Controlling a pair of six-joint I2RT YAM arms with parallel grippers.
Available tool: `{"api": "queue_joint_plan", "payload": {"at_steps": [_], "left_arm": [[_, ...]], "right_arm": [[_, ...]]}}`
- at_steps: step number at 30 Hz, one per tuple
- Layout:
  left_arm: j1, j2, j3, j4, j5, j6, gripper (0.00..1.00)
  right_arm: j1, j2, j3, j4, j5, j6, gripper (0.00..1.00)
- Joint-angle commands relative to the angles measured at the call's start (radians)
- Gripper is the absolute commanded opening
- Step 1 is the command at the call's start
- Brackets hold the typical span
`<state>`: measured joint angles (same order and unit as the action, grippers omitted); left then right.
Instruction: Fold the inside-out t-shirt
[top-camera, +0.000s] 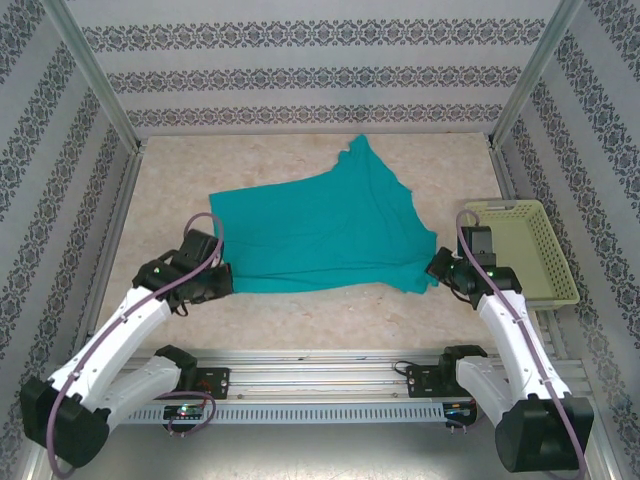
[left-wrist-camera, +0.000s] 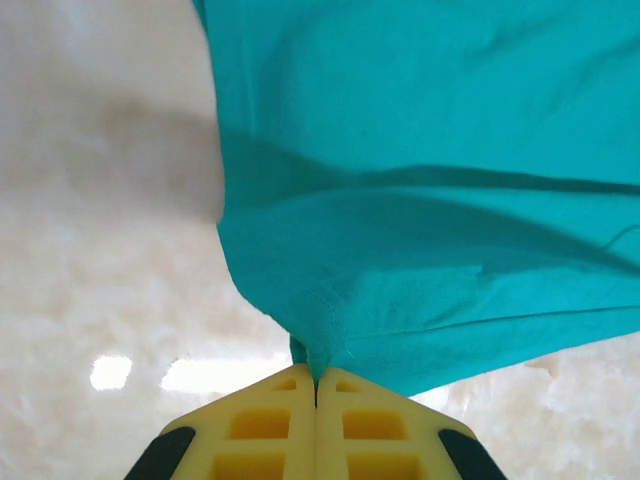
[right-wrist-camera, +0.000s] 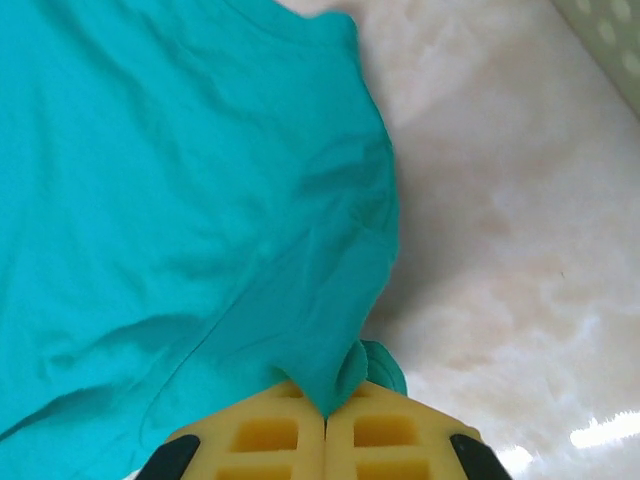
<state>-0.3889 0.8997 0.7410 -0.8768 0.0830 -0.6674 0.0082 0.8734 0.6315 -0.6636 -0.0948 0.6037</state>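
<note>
- Up close in the left wrist view: yellow fingers (left-wrist-camera: 300, 440) of the left gripper (left-wrist-camera: 316, 385), pressed together on a pinch of the inside-out t-shirt (left-wrist-camera: 420, 200), at its near left corner.
- Same on the other side: right gripper (right-wrist-camera: 325, 405) shut tight on the near right corner, with a little bunch of cloth in the pinch.
- Most likely held by both corners so as to lift the near edge and carry it over for a fold.
- Teal and spread out in the middle of the table (top-camera: 300, 320), lying a bit slanted, near edge pulled straight from one gripper to the other.
- Not folded neatly yet, by the look of it.
- Pale, cloudy table top, smooth and a little shiny.
- Pale yellow-green basket (top-camera: 500, 207) off to the right, near the right gripper, apart from the shirt.
- All around, walls (top-camera: 300, 80) with stripes of flowery paper, and grey metal posts (top-camera: 95, 75).
</note>
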Motion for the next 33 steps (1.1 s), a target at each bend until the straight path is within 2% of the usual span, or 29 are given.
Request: {"api": "queue_joint_plan", "payload": {"at_steps": [1, 4, 8, 11, 12, 14, 15, 17, 19, 22, 25, 27, 33], "left_arm": [[-0.021, -0.056, -0.092, -0.053, -0.044, -0.211, 0.00], [-0.028, -0.156, -0.146, -0.066, -0.096, -0.256, 0.00], [-0.048, -0.245, -0.078, 0.042, -0.085, -0.149, 0.00], [-0.108, -0.249, -0.040, 0.075, -0.146, -0.084, 0.00], [-0.122, -0.236, -0.057, 0.093, -0.141, -0.082, 0.03], [-0.127, -0.158, -0.122, 0.138, -0.066, -0.109, 0.12], [-0.128, -0.069, -0.146, 0.139, -0.029, -0.127, 0.12], [-0.144, 0.112, -0.154, 0.089, -0.027, -0.162, 0.00], [-0.190, 0.196, -0.159, 0.062, -0.068, -0.189, 0.00], [-0.233, 0.085, -0.184, 0.076, -0.064, -0.231, 0.00], [-0.237, -0.047, -0.163, -0.023, -0.121, -0.262, 0.00], [-0.239, -0.089, -0.136, -0.103, -0.167, -0.282, 0.00], [-0.243, -0.150, -0.102, -0.149, -0.226, -0.320, 0.00]], "right_arm": [[-0.008, -0.051, -0.038, -0.088, 0.000, 0.038, 0.00], [-0.010, -0.088, -0.040, -0.105, 0.018, 0.078, 0.00], [-0.011, -0.156, -0.025, -0.076, 0.017, 0.129, 0.00], [-0.012, -0.196, -0.003, -0.087, 0.033, 0.152, 0.00], [-0.011, -0.207, -0.003, -0.096, 0.040, 0.158, 0.00], [-0.011, -0.227, -0.024, -0.110, 0.061, 0.185, 0.00], [-0.012, -0.237, -0.047, -0.106, 0.055, 0.204, 0.00], [-0.012, -0.246, -0.093, -0.095, 0.032, 0.242, 0.00], [-0.011, -0.242, -0.125, -0.095, 0.018, 0.264, 0.00], [-0.012, -0.230, -0.122, -0.140, 0.054, 0.266, 0.00], [-0.012, -0.240, -0.106, -0.183, 0.116, 0.262, 0.00], [-0.011, -0.247, -0.093, -0.201, 0.167, 0.260, 0.00], [-0.011, -0.208, -0.013, -0.202, 0.198, 0.203, 0.00]]}}
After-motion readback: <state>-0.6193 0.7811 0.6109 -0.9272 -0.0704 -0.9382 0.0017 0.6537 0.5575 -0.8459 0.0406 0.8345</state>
